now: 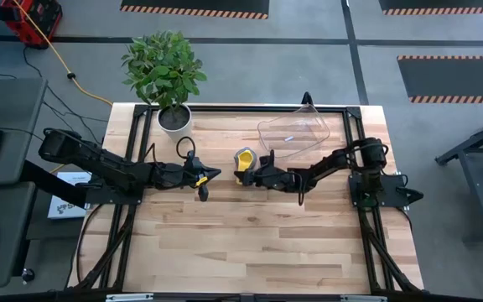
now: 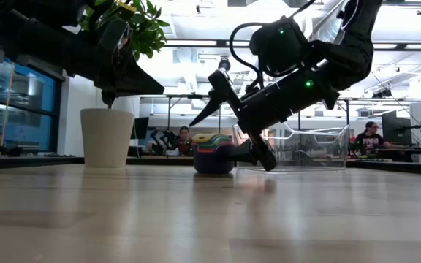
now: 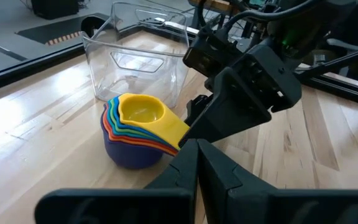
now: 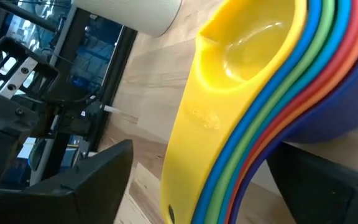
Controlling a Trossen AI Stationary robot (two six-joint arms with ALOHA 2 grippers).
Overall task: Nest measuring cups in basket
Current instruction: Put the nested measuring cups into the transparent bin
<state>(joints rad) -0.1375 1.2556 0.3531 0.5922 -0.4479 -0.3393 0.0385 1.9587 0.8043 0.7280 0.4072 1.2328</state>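
Note:
The measuring cups (image 1: 243, 161) sit nested in one stack, yellow on top and dark blue at the bottom. The stack stands on the table outside the clear basket (image 1: 296, 130), near its left corner, and also shows in the left wrist view (image 3: 135, 127). My right gripper (image 1: 255, 174) is open. Its fingers stand on either side of the stacked handles (image 4: 216, 155), one above and one low by the table. My left gripper (image 1: 203, 179) is shut and empty, a little to the left of the cups. My right gripper comes at the stacked handles (image 3: 176, 134) nearly level from the table's right. One finger (image 2: 210, 98) is above them and one (image 2: 263, 157) is down at the table. I cannot tell whether either finger touches the handles. The stack rests on its dark blue base.
A white plant pot (image 1: 174, 117) with a green plant stands at the table's far left. The basket stands tilted at the far right edge. The near half of the wooden table (image 1: 250, 243) is bare. People sit in the room behind the table (image 2: 371, 135).

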